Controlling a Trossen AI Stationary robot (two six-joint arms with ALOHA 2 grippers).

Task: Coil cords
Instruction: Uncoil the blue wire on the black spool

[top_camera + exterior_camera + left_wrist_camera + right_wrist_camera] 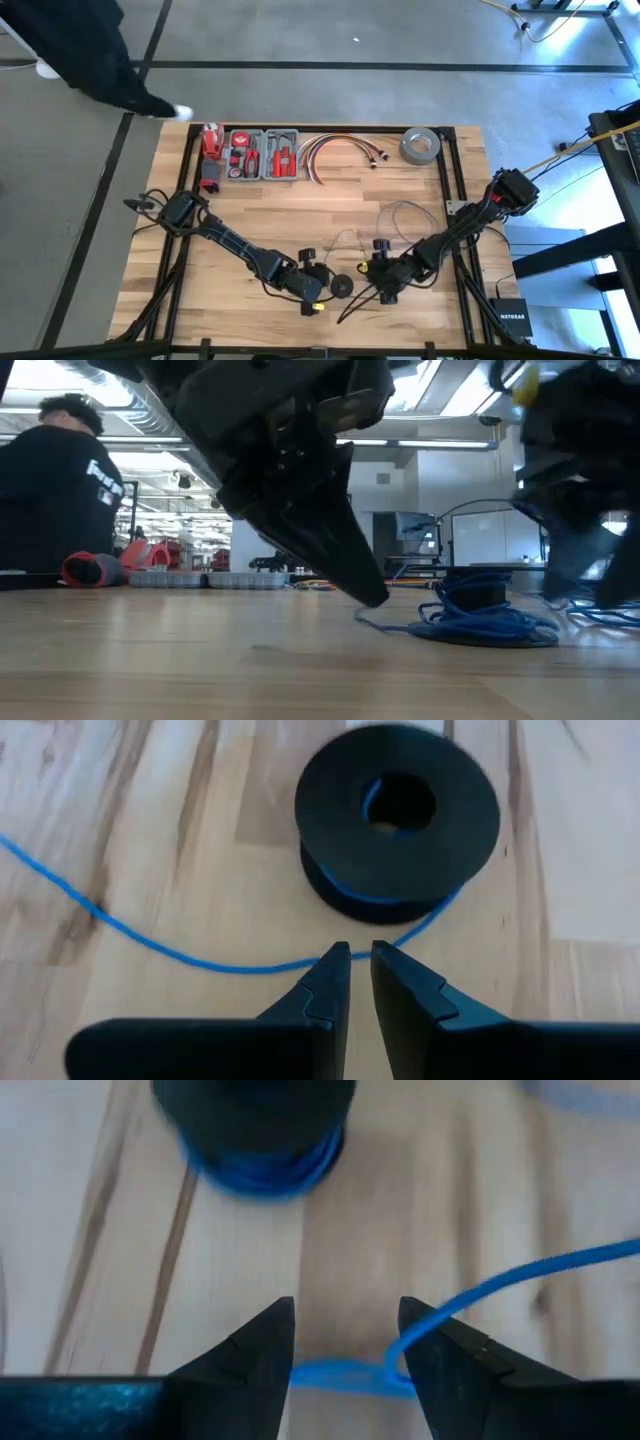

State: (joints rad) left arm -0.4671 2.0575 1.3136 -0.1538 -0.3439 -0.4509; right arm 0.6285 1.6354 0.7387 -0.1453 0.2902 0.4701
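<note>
Black spool [398, 815] with blue wire [150, 938] lay at lower centre of the surface [300, 215], directly ahead of left claw [360, 960], fingers nearly together, empty. Right claw [345, 1330], fingers apart, straddled a wire loop; nearer that strand.

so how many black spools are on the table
1 that shows: the black spool wound with blue wire, on the table's near middle between the left gripper and right gripper. The arms may hide others.

Counter [150, 840]: pale wood, visible grain, smooth finish. Spool [398, 812]: matt black, plastic-looking. Blue wire [140, 932] beside the spool: thin, smooth sheath. Left tool [360, 982]: matt black.
</note>
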